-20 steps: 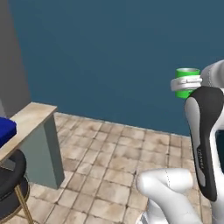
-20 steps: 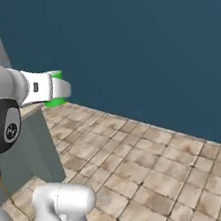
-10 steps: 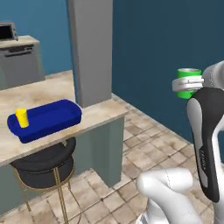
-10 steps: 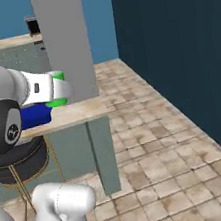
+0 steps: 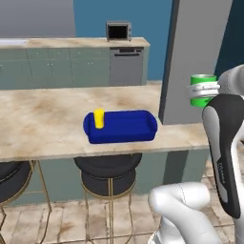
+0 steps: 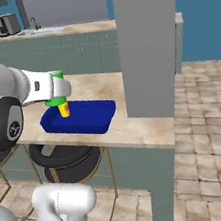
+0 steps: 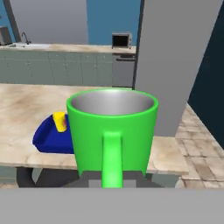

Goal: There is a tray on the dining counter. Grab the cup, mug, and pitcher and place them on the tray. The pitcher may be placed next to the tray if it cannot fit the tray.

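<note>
My gripper (image 5: 206, 90) is shut on the bright green mug (image 5: 202, 89), held in the air in front of the dining counter (image 5: 38, 124) and above its height. The mug (image 7: 112, 127) is upright and close in the hand view, handle towards the camera, empty inside. On the beige counter lies the deep-blue tray (image 5: 128, 129), with the yellow cup (image 5: 98, 118) standing upright in its left end. From the right side the mug (image 6: 56, 76) hangs in front of the tray (image 6: 86, 117) and cup (image 6: 64, 110). The pitcher is out of view.
A tall grey pillar (image 5: 190, 57) rises at the counter's right end, just behind the mug. Black stools (image 5: 108, 171) with gold legs stand under the counter's overhang. A back counter (image 5: 71, 44) with cabinets carries a small oven (image 5: 118, 31).
The base has turned, so the whole picture shifted: the blue wall gave way to the dining counter with tray and cup. The mug stays in my shut gripper.
</note>
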